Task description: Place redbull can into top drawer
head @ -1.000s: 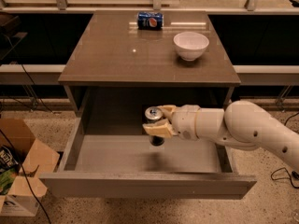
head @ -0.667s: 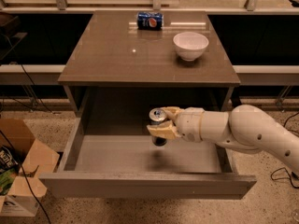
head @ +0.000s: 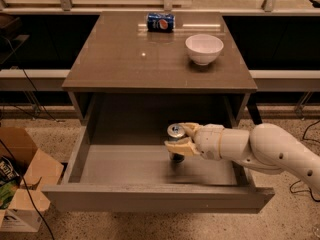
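The top drawer (head: 150,196) is pulled open under the table, wide and shallow with a pale grey inside. My gripper (head: 180,139) reaches in from the right on a white arm and is starting to open around the redbull can (head: 175,132). The can stands upright inside the drawer, right of its middle; its silver top shows above the fingers and its dark lower end shows below them, close to the drawer floor. Whether the can touches the floor cannot be told.
On the brown table top (head: 115,64) a blue Pepsi can (head: 160,22) lies on its side at the back and a white bowl (head: 204,48) stands at the right. An open cardboard box (head: 20,179) sits on the floor at the left. Cables run along the floor.
My gripper and the can have shifted a little to the right inside the drawer. The grip on the can is starting to open.
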### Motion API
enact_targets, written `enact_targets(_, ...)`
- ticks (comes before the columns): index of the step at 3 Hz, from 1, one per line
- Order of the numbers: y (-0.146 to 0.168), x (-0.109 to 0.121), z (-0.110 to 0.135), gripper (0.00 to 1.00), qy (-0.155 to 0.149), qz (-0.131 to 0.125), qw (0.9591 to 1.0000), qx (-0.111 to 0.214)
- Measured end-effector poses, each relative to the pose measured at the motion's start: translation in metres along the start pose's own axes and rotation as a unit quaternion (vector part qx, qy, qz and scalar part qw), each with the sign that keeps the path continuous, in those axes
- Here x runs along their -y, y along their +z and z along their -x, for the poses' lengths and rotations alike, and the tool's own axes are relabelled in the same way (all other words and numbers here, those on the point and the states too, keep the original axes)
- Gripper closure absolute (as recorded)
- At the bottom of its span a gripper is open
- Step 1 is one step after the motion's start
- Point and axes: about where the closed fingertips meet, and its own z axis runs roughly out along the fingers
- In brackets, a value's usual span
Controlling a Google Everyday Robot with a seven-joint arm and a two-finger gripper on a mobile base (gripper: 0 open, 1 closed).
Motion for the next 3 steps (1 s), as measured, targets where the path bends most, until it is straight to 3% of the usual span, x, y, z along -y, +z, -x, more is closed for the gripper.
enact_targets(1, -0.002, 0.002, -0.017, 0.68, 0.012, -0.010, 0.9999, -0.003)
enact_targets(3, -0.009, 0.005, -0.036, 0.21, 0.037, -0.033, 0.9987, 0.011)
